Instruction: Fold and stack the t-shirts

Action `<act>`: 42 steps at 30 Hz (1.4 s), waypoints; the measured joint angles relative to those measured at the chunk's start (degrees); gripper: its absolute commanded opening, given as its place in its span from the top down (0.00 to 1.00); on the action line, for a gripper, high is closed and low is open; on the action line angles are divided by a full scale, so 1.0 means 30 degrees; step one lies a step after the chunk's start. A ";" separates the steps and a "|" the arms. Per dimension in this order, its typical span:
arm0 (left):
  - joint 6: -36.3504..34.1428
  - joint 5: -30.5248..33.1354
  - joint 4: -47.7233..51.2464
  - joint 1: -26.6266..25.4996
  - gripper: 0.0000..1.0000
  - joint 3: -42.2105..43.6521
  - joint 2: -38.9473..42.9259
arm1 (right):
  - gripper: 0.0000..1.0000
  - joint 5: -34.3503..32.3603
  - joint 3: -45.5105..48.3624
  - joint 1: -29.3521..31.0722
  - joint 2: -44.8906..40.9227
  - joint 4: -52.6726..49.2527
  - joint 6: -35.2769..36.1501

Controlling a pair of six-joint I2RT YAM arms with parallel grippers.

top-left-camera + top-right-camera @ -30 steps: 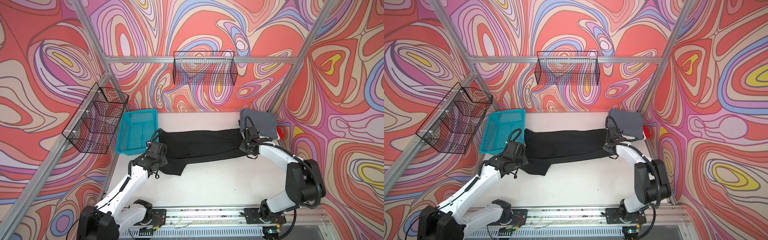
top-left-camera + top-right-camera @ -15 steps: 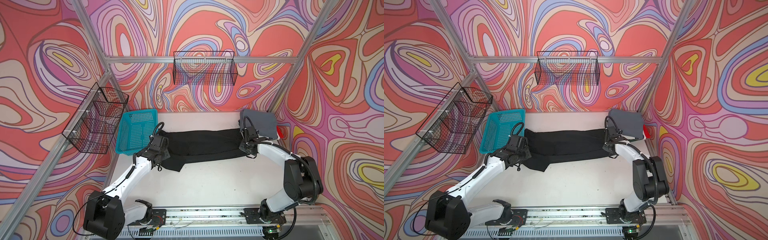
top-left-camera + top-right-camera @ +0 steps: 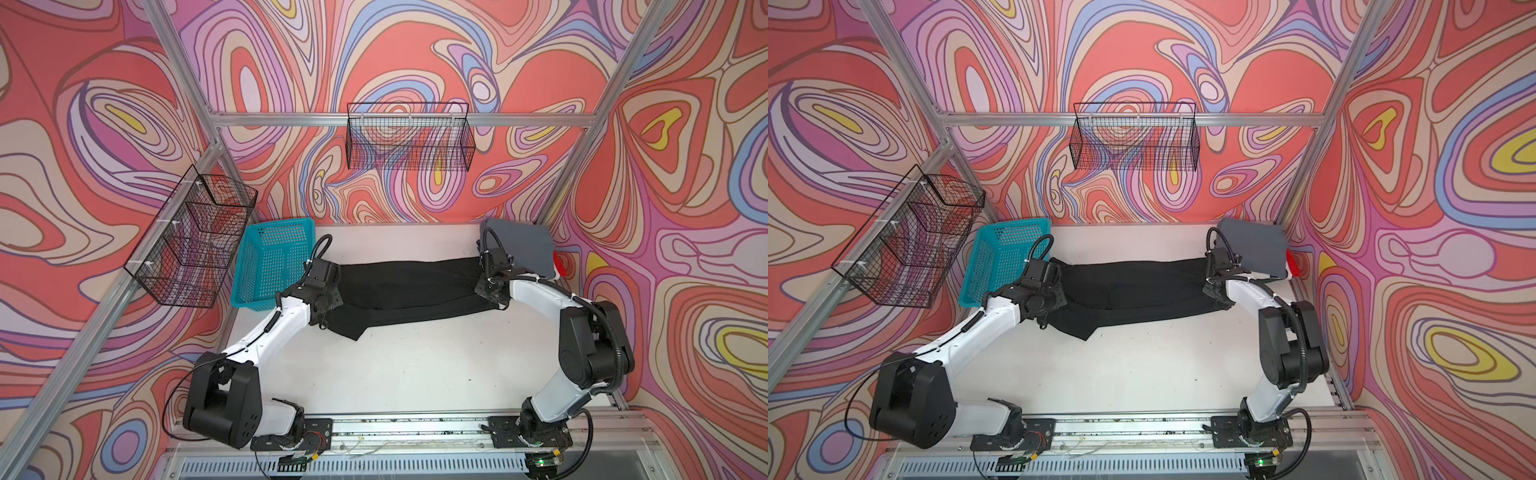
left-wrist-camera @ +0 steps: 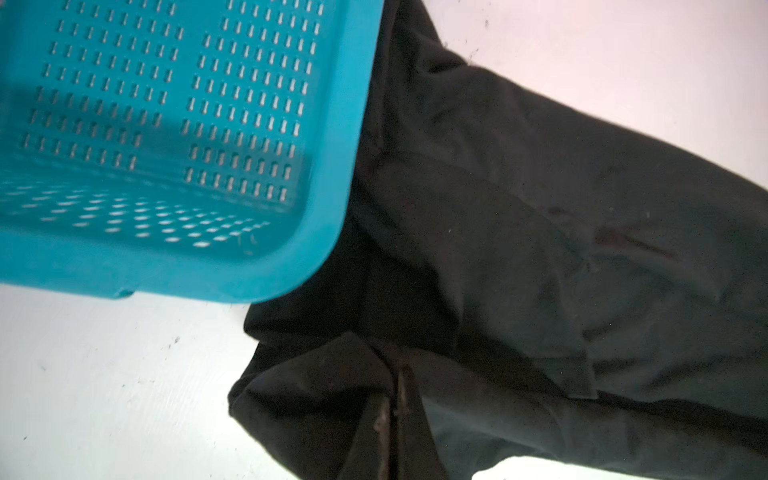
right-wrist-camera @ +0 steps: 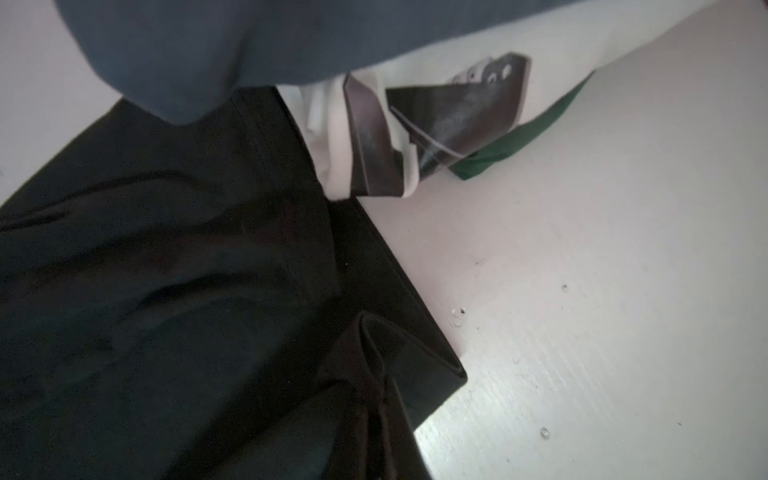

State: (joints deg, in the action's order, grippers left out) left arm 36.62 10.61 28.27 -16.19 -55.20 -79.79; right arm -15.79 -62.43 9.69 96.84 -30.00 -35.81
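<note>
Across the bottom of both top views, in front of the arms, the white desk (image 3: pixel 395 374) lies bare, with no loose garments waiting there.

Across the middle of the frame the black t-shirt (image 3: pixel 407 286) is stretched into a long band from left to right. It looks doubled along its length, and one corner or sleeve sticks out toward the lower left. The left gripper (image 4: pixel 392 386) is pressed together on a bunched fold at the left end of the shirt, as the left wrist view shows. The right gripper (image 5: pixel 380 399) pinches a pleat of the same cloth at the right end. This shirt is judged to be mid-fold: narrowed, but not yet squared or shortened.

Further back, at the centre left, the turquoise basket (image 3: pixel 272 262) sits tilted against the shirt's left end and appears empty.

At the centre right, just behind the right gripper, stands the finished pile. The grey t-shirt (image 3: pixel 519 245) is on top, with the white t-shirt (image 5: pixel 561 54), which carries a dark print, under it. The dark green t-shirt (image 5: pixel 519 137) lies lower down, and the red t-shirt (image 3: pixel 561 266) peeks out at the pile's right edge.

So four shirts look folded and stacked, and the black one seems to be the last. It probably needs its stray corner tucked in, a crosswise fold, and placing on the grey top
</note>
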 measured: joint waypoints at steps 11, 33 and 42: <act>-0.0998 0.0306 -0.0226 0.0058 0.51 -0.2157 -0.3213 | 0.71 0.0051 -0.0117 -0.0015 0.0583 0.0007 -0.0007; -0.1435 0.2288 0.0109 0.1756 0.33 -0.2426 -0.3832 | 0.54 0.0087 -0.0131 -0.0051 0.0226 -0.0007 0.0539; -0.1508 0.1086 0.0109 0.1749 0.15 -0.1275 -0.0794 | 0.07 0.0197 -0.0124 -0.0073 -0.1224 -0.0102 0.0816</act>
State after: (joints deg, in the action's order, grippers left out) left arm 32.10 13.87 28.60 -10.94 -59.02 -82.17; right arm -15.20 -62.81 9.47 93.17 -30.30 -33.36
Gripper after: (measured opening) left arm 0.805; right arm 0.890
